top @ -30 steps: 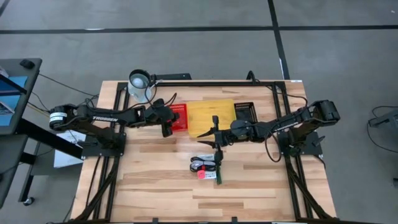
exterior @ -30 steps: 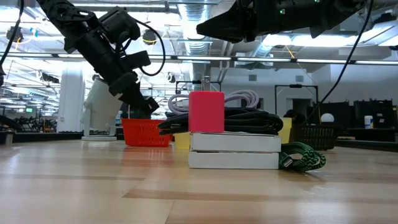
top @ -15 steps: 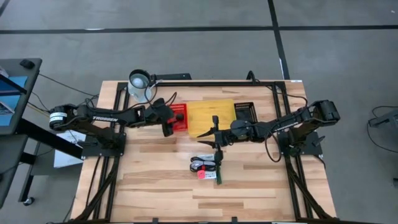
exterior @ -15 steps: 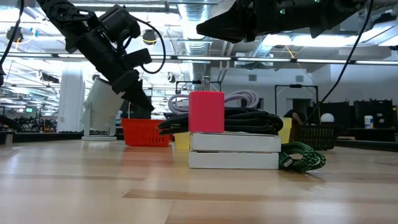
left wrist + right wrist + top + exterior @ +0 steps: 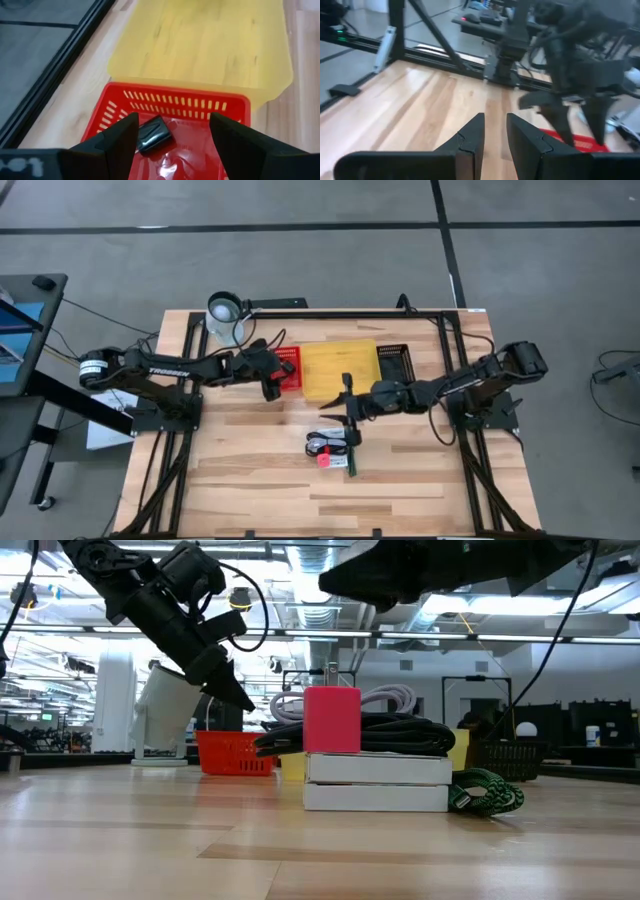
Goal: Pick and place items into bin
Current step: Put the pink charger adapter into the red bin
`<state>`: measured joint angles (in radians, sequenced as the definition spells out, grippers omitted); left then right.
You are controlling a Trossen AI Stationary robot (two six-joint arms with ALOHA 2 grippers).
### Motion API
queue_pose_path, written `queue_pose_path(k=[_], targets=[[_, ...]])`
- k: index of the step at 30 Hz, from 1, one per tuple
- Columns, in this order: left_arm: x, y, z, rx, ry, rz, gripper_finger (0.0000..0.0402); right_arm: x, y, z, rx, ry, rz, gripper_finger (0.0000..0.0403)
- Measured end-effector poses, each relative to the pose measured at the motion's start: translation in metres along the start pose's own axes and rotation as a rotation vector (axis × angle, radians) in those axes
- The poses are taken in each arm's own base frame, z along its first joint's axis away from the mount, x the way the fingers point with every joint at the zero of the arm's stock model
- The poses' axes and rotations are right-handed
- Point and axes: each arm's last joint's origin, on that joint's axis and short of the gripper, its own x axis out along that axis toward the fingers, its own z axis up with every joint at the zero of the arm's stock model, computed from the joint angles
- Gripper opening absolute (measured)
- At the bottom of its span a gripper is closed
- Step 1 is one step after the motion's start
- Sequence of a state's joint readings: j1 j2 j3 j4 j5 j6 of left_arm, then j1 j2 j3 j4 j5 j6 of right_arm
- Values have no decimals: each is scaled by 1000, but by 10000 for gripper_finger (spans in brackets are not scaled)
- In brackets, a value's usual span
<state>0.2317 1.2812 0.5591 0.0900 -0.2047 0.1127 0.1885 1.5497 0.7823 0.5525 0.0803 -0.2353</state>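
Items [image 5: 333, 448] lie bunched at the middle of the wooden table [image 5: 240, 490]: a coiled black cable [image 5: 385, 732] with a red bit [image 5: 331, 720] sits on a flat white printed packet [image 5: 376, 783], and a folded green braided cord lies along the pile's right edge, its long axis running from the far side of the table toward the near side. A small black piece [image 5: 154, 133] already rests in the red bin [image 5: 175, 107], tilted slantwise to the bin's walls. Just over that bin the left gripper [image 5: 172, 131] hangs with its fingers spread wide and nothing between them. The right gripper [image 5: 493, 130] hovers above the pile, fingers a narrow gap apart and empty. Behind the pile stand a yellow bin [image 5: 340, 368] and a black bin [image 5: 393, 360] (the red one touches the yellow one's left side), and a large white device with a tilted head on a stand sits at the far left corner. Grey floor surrounds the table; the low view shows a hall with ceiling lights and shelving.
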Motion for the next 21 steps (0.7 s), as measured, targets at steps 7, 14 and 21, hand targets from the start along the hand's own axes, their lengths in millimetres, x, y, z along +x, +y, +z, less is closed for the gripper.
queue_pose_path(k=[7,14,21], targets=[[-3,-9,11,-2,-106,-22,236,-3,27,3,-18,18,73,77],[-7,-26,10,8,-208,-88,235,-9,54,2,-44,87,62,77],[-14,-46,13,31,-256,-159,235,-18,82,7,-69,82,58,77]])
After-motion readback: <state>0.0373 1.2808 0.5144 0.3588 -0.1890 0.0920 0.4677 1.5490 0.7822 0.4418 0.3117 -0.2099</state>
